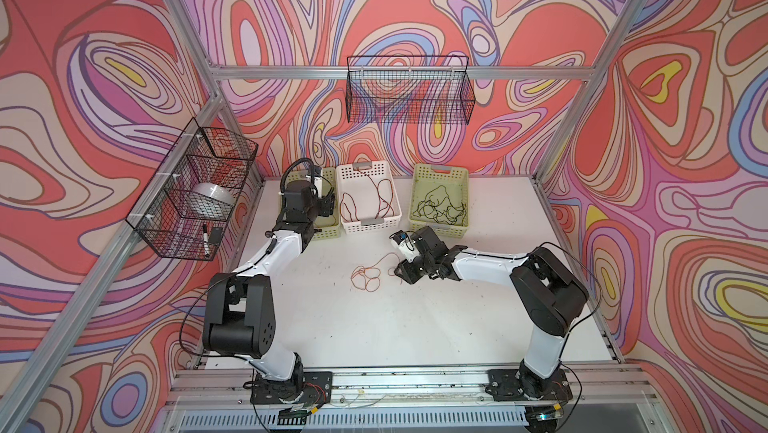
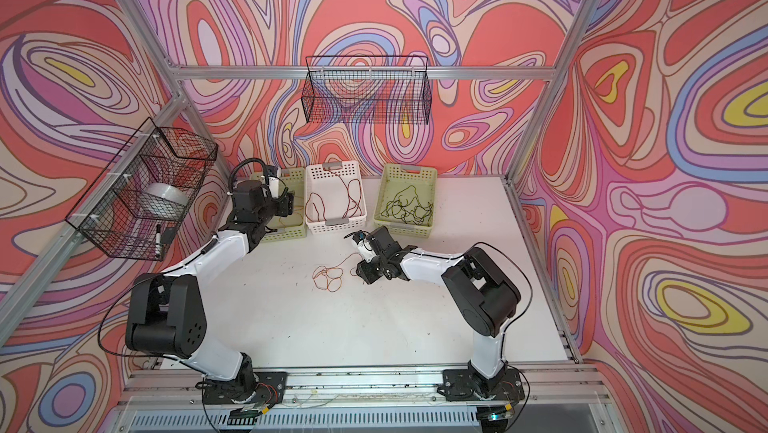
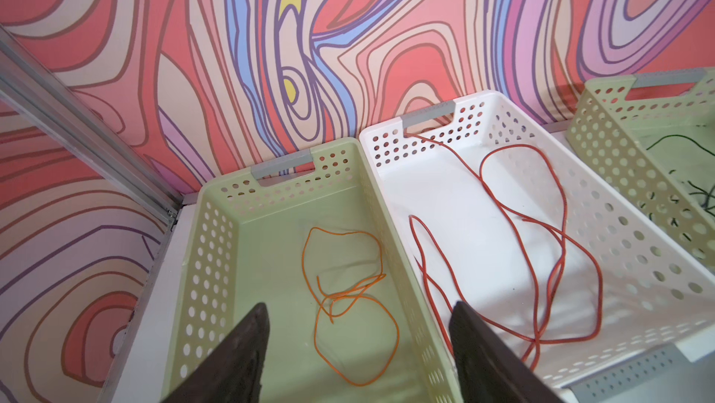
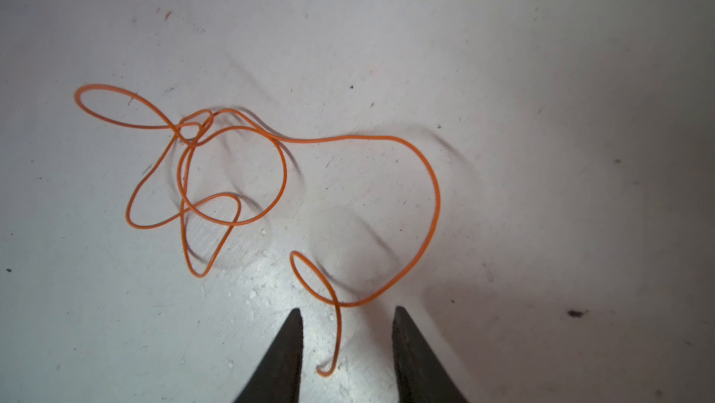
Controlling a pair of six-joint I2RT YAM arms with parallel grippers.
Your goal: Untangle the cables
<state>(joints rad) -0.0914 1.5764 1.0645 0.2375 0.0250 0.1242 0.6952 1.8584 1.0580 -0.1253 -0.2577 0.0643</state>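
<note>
Right gripper [image 4: 347,343]: fingers spread, straddling the loose end of the orange cable [image 4: 348,138] on the tabletop [image 4: 541,72], not pinching it. Left gripper [image 3: 360,308]: fingers wide, empty, over left green basket [image 3: 205,265] holding second orange cable [image 3: 340,298]. Red-brown cable [image 3: 563,234] lies in white basket [image 3: 619,207]; black cable [image 1: 436,210] in right green basket [image 1: 417,198]

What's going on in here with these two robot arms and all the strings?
Two robot arms seem to be sorting thin cords into bins. The left gripper hangs open over the left green bin, where one orange cord lies. A reddish-brown cord is in the white bin, a black cord in the right green bin. The right gripper has its open jaws astride the end of a second orange cord on the table.
</note>
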